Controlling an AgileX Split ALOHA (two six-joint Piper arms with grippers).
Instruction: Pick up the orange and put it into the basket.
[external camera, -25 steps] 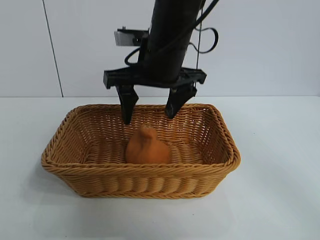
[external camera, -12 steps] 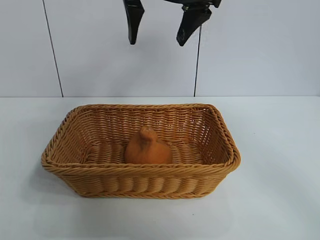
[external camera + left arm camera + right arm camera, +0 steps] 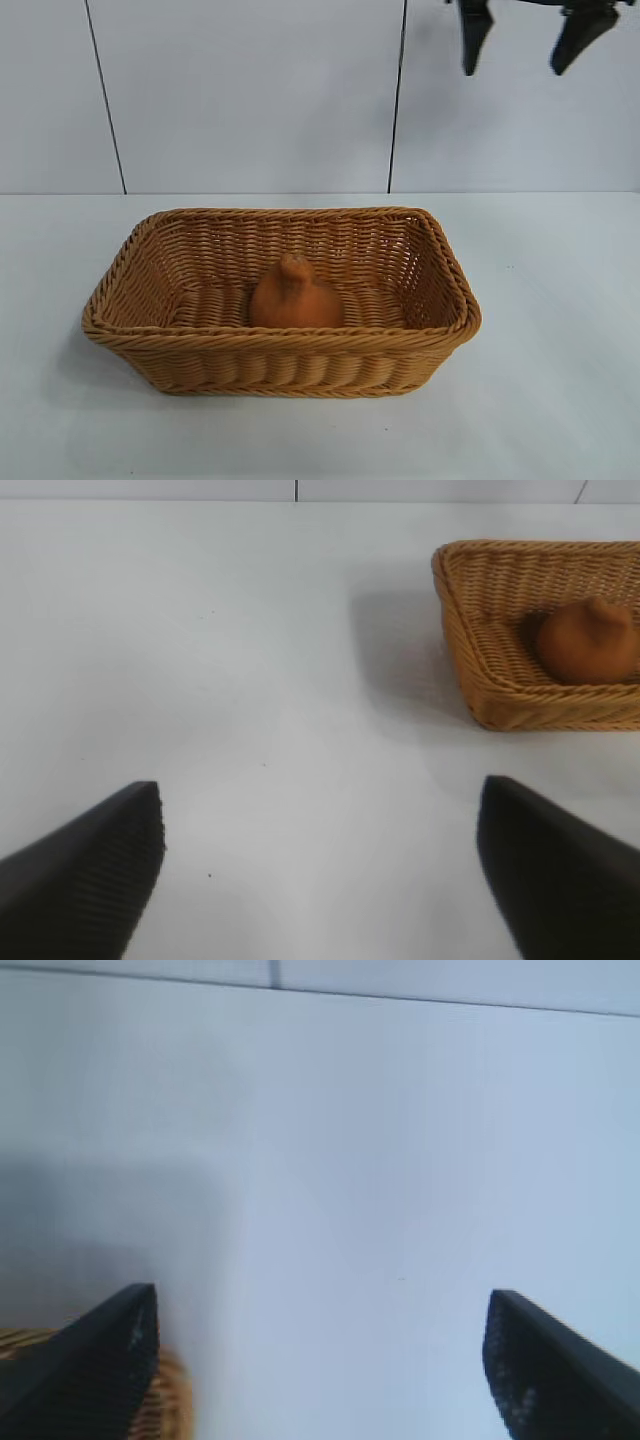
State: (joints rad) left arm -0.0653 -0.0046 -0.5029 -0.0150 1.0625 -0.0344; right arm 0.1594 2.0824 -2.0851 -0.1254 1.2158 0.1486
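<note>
The orange [image 3: 295, 297], dull orange-brown with a knobby stem bump on top, rests upright inside the golden-tan wicker basket [image 3: 280, 340] at the table's middle. My right gripper [image 3: 513, 70] hangs high at the upper right, well above and to the right of the basket, open and empty; it shows open in the right wrist view [image 3: 322, 1292], with a bit of the basket [image 3: 170, 1400] beside one finger. My left gripper [image 3: 320, 785] is open and empty over bare table, out of the exterior view. The left wrist view shows the basket [image 3: 455, 620] and orange [image 3: 588, 642] farther off.
The white table [image 3: 560, 300] extends on all sides of the basket. A white panelled wall [image 3: 250, 100] stands behind it.
My right gripper has risen from just above the orange in the basket and swung up and to the right, staying open. The orange and basket have not moved.
</note>
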